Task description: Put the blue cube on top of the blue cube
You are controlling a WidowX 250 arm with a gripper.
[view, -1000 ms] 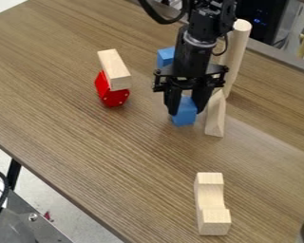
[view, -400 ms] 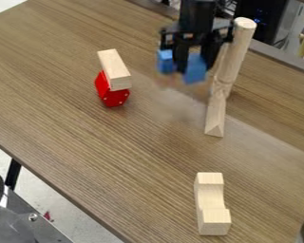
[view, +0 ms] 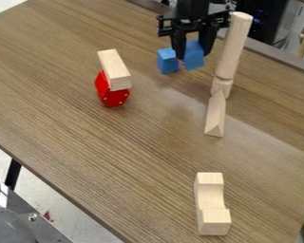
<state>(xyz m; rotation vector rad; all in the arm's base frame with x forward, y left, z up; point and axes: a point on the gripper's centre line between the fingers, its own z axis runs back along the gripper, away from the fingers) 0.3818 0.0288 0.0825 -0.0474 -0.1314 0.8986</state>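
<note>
Up near the far edge of the table (view: 85, 142), the gripper (view: 194, 53) has one blue cube (view: 194, 58) pinched by its sides, probably so the bottom's free to land on the other blue cube (view: 168, 61) right nearby.

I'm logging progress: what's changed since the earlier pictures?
The end effector, still holding one blue cube, has carried it up the view, to appear beside the other blue cube. The tall wooden cylinder shifted slightly. The red block and notched wooden block stayed put.
</note>
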